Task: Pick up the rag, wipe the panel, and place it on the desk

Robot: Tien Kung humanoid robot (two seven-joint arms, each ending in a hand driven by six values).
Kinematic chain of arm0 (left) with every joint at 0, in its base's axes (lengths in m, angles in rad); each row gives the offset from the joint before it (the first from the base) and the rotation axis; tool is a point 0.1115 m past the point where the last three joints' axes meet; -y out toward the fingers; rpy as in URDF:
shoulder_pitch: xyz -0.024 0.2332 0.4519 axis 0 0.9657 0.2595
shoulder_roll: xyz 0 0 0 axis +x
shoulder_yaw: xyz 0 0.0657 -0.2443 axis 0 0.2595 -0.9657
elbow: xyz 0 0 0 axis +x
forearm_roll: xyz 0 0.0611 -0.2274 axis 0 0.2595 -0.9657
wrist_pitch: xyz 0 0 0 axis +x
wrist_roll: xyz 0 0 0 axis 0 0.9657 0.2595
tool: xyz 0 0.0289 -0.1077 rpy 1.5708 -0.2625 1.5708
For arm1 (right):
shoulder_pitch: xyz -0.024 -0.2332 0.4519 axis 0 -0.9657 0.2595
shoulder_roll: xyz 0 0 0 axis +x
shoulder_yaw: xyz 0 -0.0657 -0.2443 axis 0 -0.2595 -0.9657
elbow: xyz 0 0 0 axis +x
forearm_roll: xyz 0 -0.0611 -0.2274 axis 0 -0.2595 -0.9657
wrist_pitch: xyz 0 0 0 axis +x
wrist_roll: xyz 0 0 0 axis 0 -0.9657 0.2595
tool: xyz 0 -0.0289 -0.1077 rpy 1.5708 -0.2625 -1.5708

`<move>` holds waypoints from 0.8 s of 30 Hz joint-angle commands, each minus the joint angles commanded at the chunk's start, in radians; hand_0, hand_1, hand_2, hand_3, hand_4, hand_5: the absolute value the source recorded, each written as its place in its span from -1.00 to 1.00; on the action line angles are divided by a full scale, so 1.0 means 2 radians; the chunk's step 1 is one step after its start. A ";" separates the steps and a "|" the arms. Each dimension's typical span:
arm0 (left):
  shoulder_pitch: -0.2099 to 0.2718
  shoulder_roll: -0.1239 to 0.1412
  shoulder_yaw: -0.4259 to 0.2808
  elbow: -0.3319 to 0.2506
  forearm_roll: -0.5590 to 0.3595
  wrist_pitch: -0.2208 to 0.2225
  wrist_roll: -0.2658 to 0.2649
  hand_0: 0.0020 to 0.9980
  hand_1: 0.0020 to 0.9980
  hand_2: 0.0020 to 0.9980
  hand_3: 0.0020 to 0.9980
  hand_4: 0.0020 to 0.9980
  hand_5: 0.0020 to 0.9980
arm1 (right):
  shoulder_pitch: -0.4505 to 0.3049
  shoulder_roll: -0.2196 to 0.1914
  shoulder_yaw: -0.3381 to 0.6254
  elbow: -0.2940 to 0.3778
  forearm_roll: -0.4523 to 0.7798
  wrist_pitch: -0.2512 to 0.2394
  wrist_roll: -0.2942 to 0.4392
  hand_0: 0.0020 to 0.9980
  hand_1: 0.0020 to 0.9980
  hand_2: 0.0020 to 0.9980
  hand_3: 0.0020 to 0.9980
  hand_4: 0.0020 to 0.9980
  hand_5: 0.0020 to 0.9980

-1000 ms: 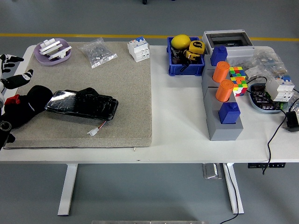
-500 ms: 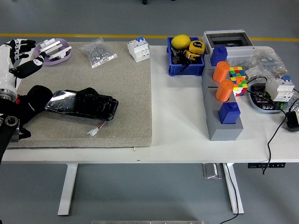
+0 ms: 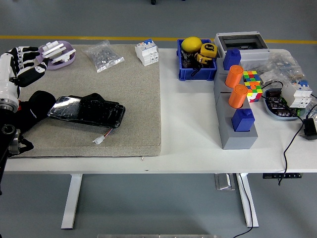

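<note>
A black rag (image 3: 35, 107) lies crumpled at the left end of the grey felt mat (image 3: 130, 89). Part of it is tucked under a shiny black panel (image 3: 88, 111), which lies flat with a small white connector (image 3: 99, 139) on a wire at its near side. My left hand (image 3: 26, 63), white with black fingers, hangs at the picture's left edge just beyond the rag. Its fingers are spread and hold nothing. Its black forearm (image 3: 7, 134) covers the rag's left part. The right arm does not show.
At the mat's far edge are a purple dish (image 3: 58, 53) of white parts, a bag of screws (image 3: 103, 55) and a white breaker (image 3: 147, 52). To the right stand a blue bin (image 3: 196, 69), a grey stand (image 3: 236, 124) with orange cylinders, and cluttered parts.
My left hand has risen a little and moved towards the table's far side and now hovers near the purple dish, fingers still spread. Rag and panel have not moved.
</note>
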 joint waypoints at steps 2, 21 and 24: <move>0.002 0.002 -0.001 -0.002 -0.002 -0.002 -0.001 0.31 0.41 0.22 0.16 0.48 -0.83 | 0.000 0.000 -0.002 0.000 0.001 0.000 -0.001 0.50 0.24 0.26 0.11 0.83 -0.16; 0.019 0.009 -0.013 -0.019 0.000 -0.005 0.000 0.32 0.41 0.22 0.16 0.50 -0.83 | 0.017 0.001 -0.030 -0.001 0.017 -0.002 -0.001 0.50 0.25 0.26 0.11 0.83 -0.16; 0.020 0.010 -0.014 -0.023 -0.001 -0.006 0.001 0.32 0.42 0.22 0.16 0.50 -0.83 | 0.017 0.002 -0.038 -0.001 0.020 0.001 -0.002 0.50 0.25 0.26 0.13 0.83 -0.16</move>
